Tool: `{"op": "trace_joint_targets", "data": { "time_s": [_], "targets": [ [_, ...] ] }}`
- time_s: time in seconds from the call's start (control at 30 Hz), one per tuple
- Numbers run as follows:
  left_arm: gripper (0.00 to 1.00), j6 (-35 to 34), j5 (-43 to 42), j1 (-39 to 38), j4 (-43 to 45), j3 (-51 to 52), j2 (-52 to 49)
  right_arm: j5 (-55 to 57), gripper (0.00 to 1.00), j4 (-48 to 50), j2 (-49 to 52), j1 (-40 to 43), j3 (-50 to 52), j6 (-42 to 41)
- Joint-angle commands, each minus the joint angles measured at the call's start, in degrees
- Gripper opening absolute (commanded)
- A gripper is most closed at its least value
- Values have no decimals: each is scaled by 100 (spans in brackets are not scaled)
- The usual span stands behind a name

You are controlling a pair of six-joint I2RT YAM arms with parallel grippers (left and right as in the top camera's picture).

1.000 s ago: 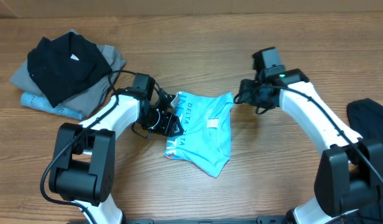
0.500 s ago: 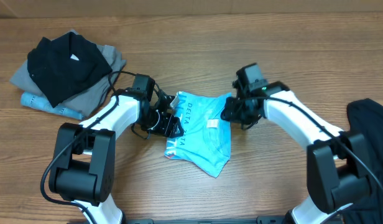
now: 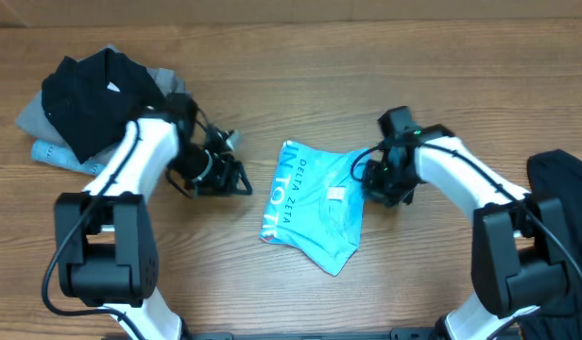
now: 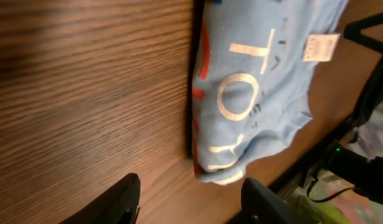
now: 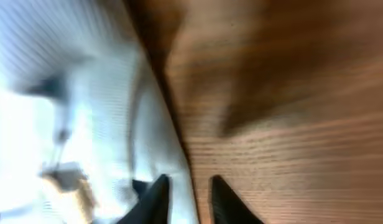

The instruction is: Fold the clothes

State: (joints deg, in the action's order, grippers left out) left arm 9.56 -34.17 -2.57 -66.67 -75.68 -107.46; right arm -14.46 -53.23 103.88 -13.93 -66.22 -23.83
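At the far left corner of the wooden desk [image 3: 291, 66] lay a heap of black, grey and denim-blue garments [image 3: 93, 99]. The left pincer [image 3: 232, 179] hung near its right side, jaws spread wide and empty. Bare wood lay between it and the folded light blue fabric T-shirt with white lettering [image 3: 315, 203] at mid-desk. The shirt's long axis ran from far edge to near edge, its lettered fold facing the left pincer. The right pincer [image 3: 374, 179] sat against the shirt's right hem and was clearly the nearer one. Its fingers [image 5: 155, 194] stood close together, but blur hid whether they pinched cloth. A second black garment [image 3: 560, 189] lay at the right edge.
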Motion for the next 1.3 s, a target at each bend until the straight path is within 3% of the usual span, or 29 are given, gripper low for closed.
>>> {"op": "trace_joint_targets", "data": {
  "time_s": [0.0, 0.1, 0.17, 0.3, 0.4, 0.5, 0.6, 0.73, 0.83, 0.93, 1.0, 1.2, 1.27],
  "targets": [
    [50, 472, -675, -24, -245, -262, 2, -487, 29, -175, -358, -4, -627, 929],
    [24, 732, -881, -444, -240, -111, 2, -940, 13, 4, -588, -4, -774, 931],
    [13, 739, -887, -743, -153, 68, 2, -1226, 5, 179, -595, -44, -767, 883],
    [9, 590, -769, -1298, 310, 721, 0, -1185, 4, 522, -503, -116, -610, 791],
    [8, -83, -428, -1604, 1102, 1567, 0, -962, 4, 793, -216, -122, -452, 267],
    [7, -730, 79, -1526, 1569, 2264, 0, -1051, 5, 1222, 295, -136, -221, -44],
    [4, -835, 170, -1263, 1410, 2291, 4, -1069, 5, 1362, 533, -179, -210, -44],
    [4, -824, 181, -782, 1196, 2098, 13, -1049, 4, 1353, 636, -199, -208, -122],
    [7, -782, 175, -289, 1117, 1853, 33, -201, 4, 752, 684, -197, -201, -1565],
    [17, -420, -535, -4, 1115, 1716, 79, -120, 4, 485, 682, -197, -195, -1753],
    [33, -94, -1143, -4, 1117, 1716, 79, -175, 4, 378, 682, -168, -208, -1471],
    [36, 483, -1770, -33, 1115, 1700, 81, -621, 4, 9, 503, -109, -365, -247],
    [37, 479, -1521, -168, 1104, 1707, 79, -608, 4, -28, 214, -111, -468, 212]
  ]
}}
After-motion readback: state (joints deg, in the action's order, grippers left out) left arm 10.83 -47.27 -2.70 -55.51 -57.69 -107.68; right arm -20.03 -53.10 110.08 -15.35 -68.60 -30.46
